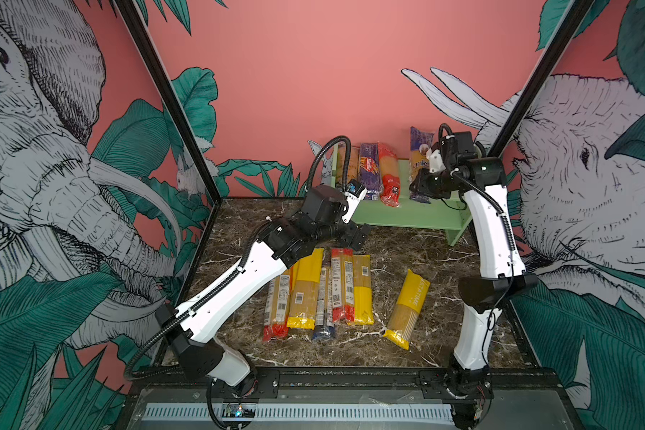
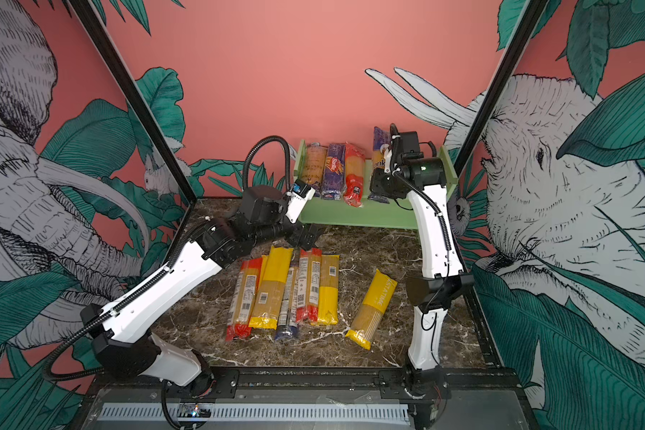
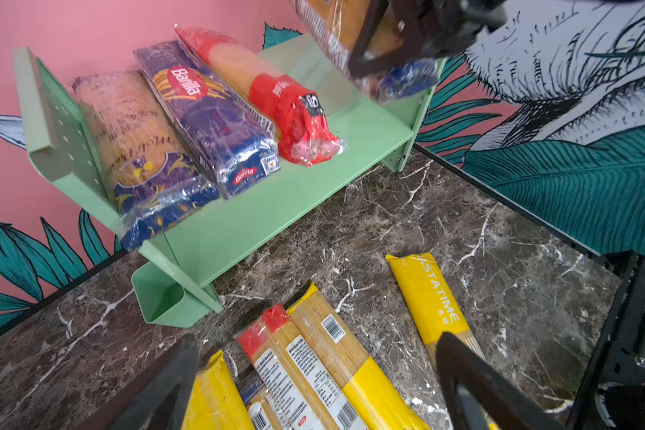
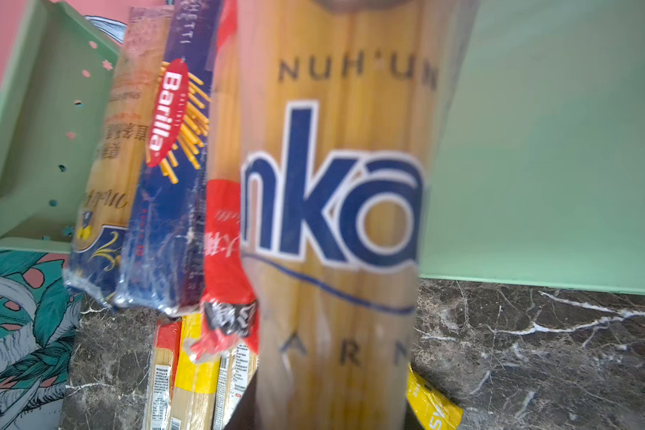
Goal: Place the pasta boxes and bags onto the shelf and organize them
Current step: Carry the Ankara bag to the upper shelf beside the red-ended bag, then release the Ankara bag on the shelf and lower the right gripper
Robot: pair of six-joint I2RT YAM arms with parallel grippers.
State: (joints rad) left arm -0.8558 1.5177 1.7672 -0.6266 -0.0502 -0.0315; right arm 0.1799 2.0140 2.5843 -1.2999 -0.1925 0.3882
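— Right wrist view is filling up with the blue-ended bag (image 4: 332,208). My right gripper (image 1: 420,187) is clamping it near its lower end.

— Where is that bag sitting?

— It is standing steeply over the right end of the shelf (image 1: 406,217), with its upper end leaning toward the pink wall (image 1: 313,74). I cannot tell whether its lower end is touching the board.

— And the other hand?

— My left gripper (image 3: 317,340) is hanging open and empty. It is hovering high over the far ends of the row of five packs (image 1: 324,294), which are lying side by side in the middle of the desk (image 1: 444,335).

— What is lying on the shelf?

— Three packs are lying side by side at its left end. A clear pack with a dark blue end (image 3: 138,149) is resting against the perforated side panel (image 3: 53,111), and the Barilla pack (image 3: 209,123) is touching it. Next to that is a red-ended bag (image 3: 276,100), and bare board is separating it from the bag I am holding.

— Anything else?

— A yellow Pasta Time pack (image 1: 406,309) is lying tilted, apart from the row, toward the desk's right edge. The shelf is standing along the desk's far edge, nearer the far right corner. A small green cup (image 3: 161,298) is hanging on the outside of that panel.
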